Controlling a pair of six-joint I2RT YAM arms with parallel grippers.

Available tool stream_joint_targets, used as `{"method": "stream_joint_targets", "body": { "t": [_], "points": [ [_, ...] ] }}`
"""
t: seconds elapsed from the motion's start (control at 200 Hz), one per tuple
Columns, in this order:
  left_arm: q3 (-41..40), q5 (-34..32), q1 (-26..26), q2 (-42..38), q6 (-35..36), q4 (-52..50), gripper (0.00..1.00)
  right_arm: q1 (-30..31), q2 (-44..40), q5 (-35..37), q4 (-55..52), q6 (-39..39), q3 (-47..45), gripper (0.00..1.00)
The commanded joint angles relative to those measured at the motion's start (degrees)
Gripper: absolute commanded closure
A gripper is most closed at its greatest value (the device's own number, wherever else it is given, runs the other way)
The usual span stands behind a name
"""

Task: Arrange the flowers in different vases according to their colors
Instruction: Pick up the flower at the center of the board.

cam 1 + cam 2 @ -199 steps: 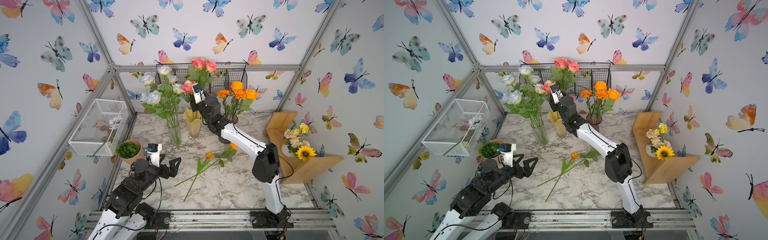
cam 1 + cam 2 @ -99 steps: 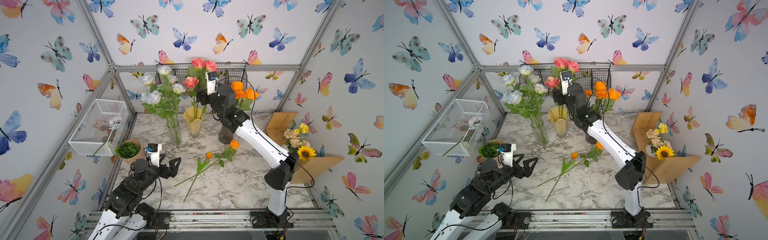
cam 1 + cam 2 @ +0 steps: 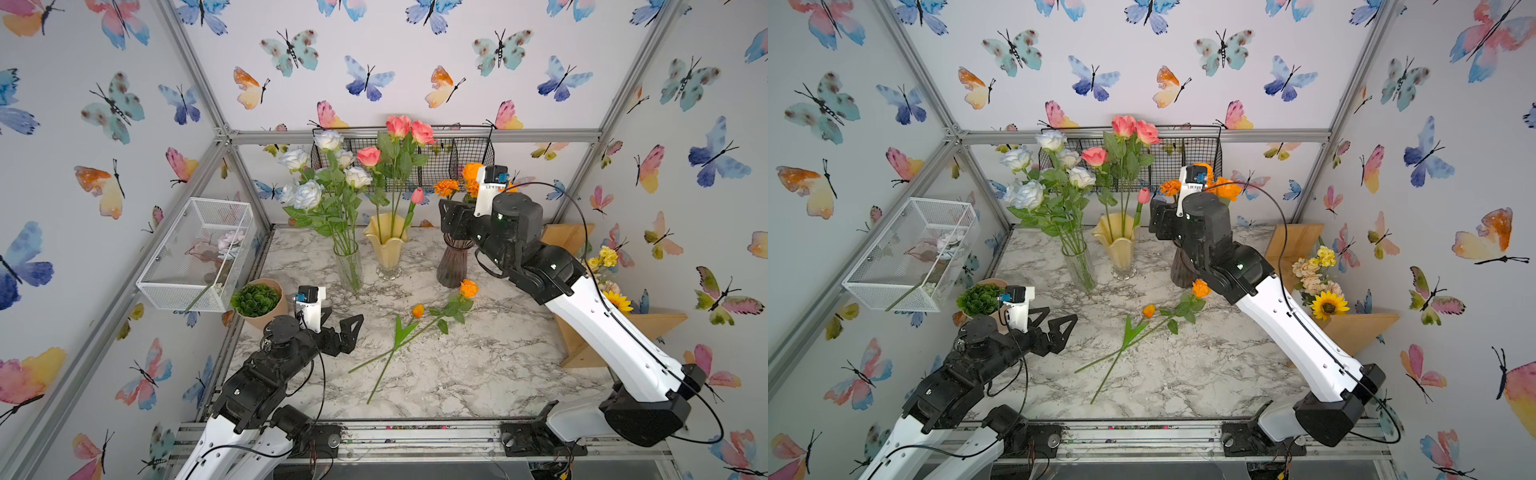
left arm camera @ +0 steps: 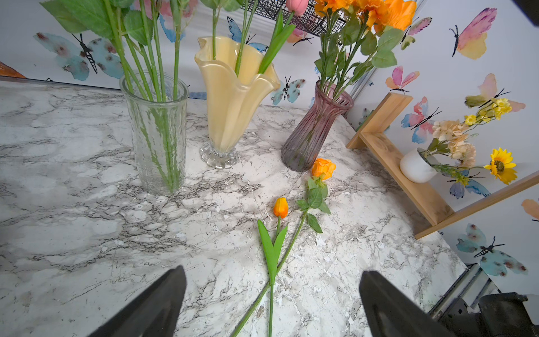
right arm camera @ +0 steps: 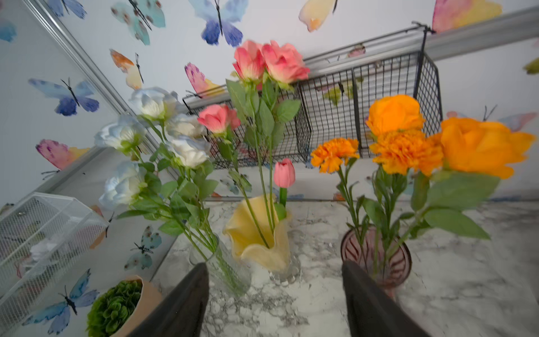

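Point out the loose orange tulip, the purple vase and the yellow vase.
orange tulip (image 4: 281,207), left wrist view, its bud.
purple vase (image 4: 312,137), left wrist view, ribbed body.
yellow vase (image 3: 386,249), in a top view, front wall.

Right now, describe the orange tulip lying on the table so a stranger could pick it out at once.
On the marble table, two long-stemmed flowers lie crossed on the robot's side of the purple vase. The orange tulip has the small, smooth, closed bud and two long pointed leaves; the orange rose beside it has a bigger ruffled bloom close to the vase.
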Motion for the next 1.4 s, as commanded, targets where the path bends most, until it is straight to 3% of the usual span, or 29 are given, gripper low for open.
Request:
{"method": "stream_joint_targets", "body": {
  "t": [0.0,0.185,0.395,0.536,0.746,1.141,1.396],
  "points": [
    [-0.5,2.5,0.4,0.0,0.6,0.8,0.0,-0.1,-2.7,-0.3,-9.6,9.7,-6.4,0.29],
    [-0.5,2.2,0.3,-0.6,0.5,0.8,0.0,-0.5,-3.8,-4.9,-11.4,16.4,-17.1,0.33],
    [-0.6,2.2,0.3,-1.3,0.5,0.8,0.0,-3.1,4.2,-14.5,-12.6,19.0,-19.3,0.4],
    [-0.6,2.2,0.4,-1.5,0.5,0.8,0.01,-4.7,10.4,-16.4,-11.4,19.4,-20.4,0.43],
    [-0.7,2.1,0.3,-2.0,0.4,0.8,0.02,-5.0,19.6,-16.7,-12.2,21.2,-19.8,0.43],
    [-0.8,2.4,0.3,-2.8,0.6,0.9,0.02,-5.1,28.1,-13.8,-9.7,25.8,-20.4,0.4],
    [-0.8,2.5,0.4,-2.9,0.6,1.0,0.02,-5.6,29.5,-10.0,-6.8,29.0,-20.7,0.53]
  ]
}}
